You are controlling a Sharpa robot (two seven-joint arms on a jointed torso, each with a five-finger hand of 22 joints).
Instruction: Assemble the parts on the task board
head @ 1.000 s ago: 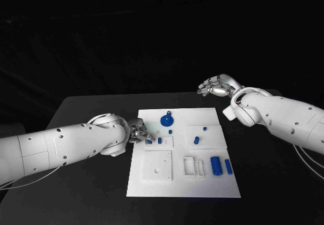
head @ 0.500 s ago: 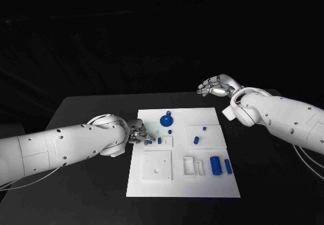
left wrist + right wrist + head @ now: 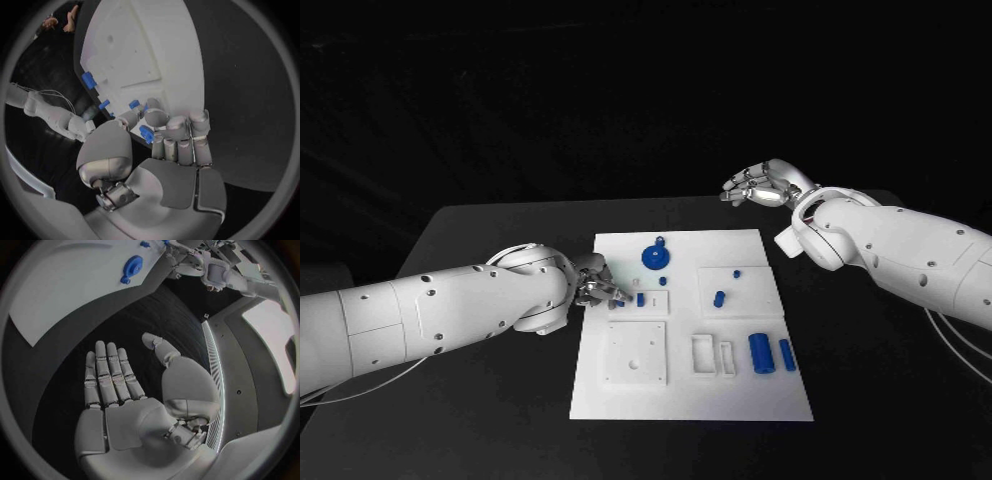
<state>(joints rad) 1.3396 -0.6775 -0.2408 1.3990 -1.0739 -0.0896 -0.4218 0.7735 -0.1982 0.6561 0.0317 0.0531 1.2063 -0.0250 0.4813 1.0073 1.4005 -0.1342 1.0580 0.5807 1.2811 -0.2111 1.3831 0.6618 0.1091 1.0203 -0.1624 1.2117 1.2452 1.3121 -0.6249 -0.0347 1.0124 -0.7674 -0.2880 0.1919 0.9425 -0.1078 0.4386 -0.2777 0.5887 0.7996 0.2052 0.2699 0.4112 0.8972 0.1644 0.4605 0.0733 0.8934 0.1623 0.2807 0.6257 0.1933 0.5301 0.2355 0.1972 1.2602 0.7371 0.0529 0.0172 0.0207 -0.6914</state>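
Head view has the white task board [image 3: 689, 400] sitting in the middle of the black worktop [image 3: 488, 240]. The left hand [image 3: 596, 285] is right at the board's left edge, fingers curled in. Over in the left wrist view you can see why: it's pinching a small blue part [image 3: 146, 133] between thumb and fingertips, just above the board's edge.

The right hand [image 3: 762, 185] is way off, hovering past the far right corner of the board, well apart from everything. In the right wrist view its fingers are stretched out flat with nothing in them.

On the board itself: a round blue disc [image 3: 655, 259] toward the far end, a small blue peg [image 3: 718, 297] around the middle right, and two blue cylinders [image 3: 762, 352] lying side by side near the right edge. A couple more small blue pieces [image 3: 640, 298] sit just beside the left hand.
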